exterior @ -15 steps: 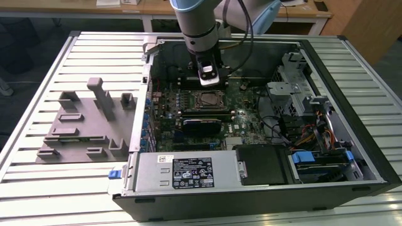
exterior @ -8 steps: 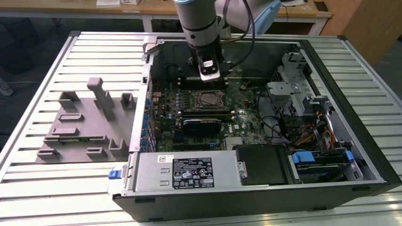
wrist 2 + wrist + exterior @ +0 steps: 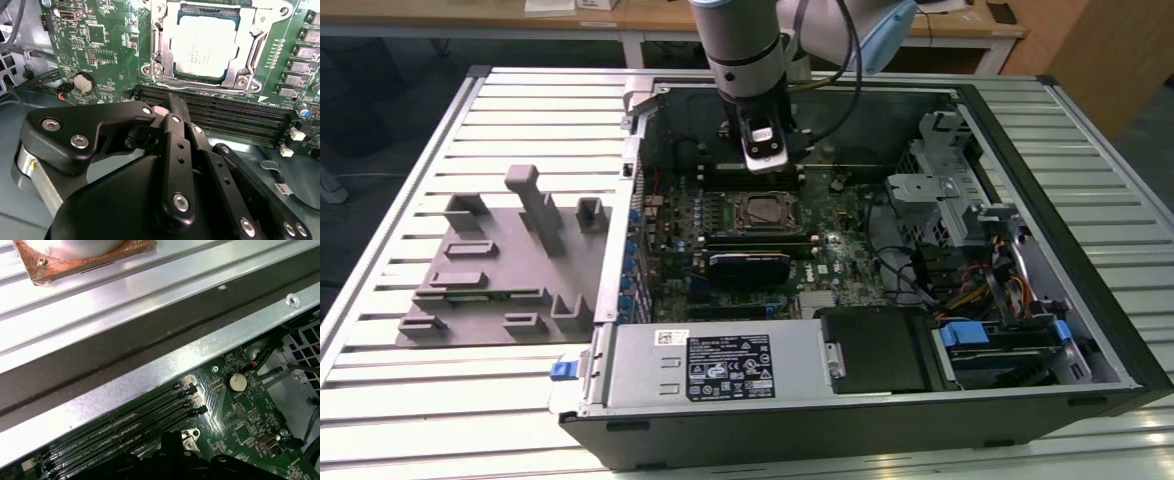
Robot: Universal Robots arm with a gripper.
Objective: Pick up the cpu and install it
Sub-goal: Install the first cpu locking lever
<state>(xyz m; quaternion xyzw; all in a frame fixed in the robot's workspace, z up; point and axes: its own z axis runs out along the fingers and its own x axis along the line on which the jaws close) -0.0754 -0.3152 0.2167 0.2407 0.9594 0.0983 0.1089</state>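
Cpu [image 3: 204,46] seated in socket, just beyond end effector [image 3: 172,107].

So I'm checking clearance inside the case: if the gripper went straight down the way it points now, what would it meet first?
Probably the dark memory slots just beside the socket holding the cpu. The gripper points at the motherboard there, though depth is hard to judge.
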